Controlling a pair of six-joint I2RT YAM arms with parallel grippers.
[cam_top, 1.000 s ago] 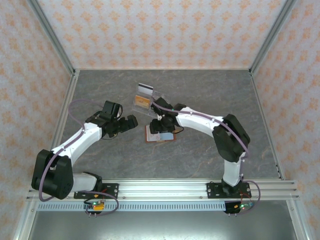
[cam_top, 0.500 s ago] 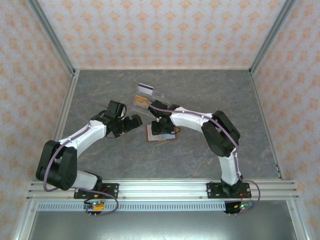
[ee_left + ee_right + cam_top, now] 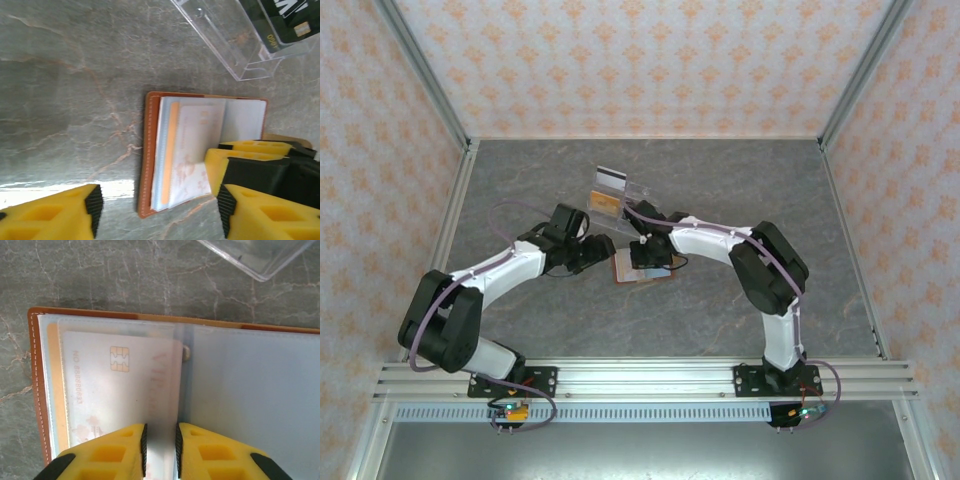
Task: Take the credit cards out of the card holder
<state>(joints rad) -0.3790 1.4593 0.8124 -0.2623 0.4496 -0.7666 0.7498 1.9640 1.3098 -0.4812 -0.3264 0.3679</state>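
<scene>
Card holder [image 3: 250, 390] lies open flat (long axis left-right).

Clear tray [image 3: 628, 192] crowds card holder's [image 3: 619, 271] far side; nr table [image 3: 720, 325] free.

Brown leather bifold card holder [image 3: 250, 385] laid open on grey marbled table [image 3: 720, 190], mid-table. Pale chip card [image 3: 115, 390] lodged in the sleeve of one half. Clear acrylic tray [image 3: 620, 195] set just behind, dark card [image 3: 280, 20] held within. Right gripper [image 3: 160, 435] positioned over the fold; left gripper [image 3: 157, 205] stationed at the holder's left edge.
</scene>
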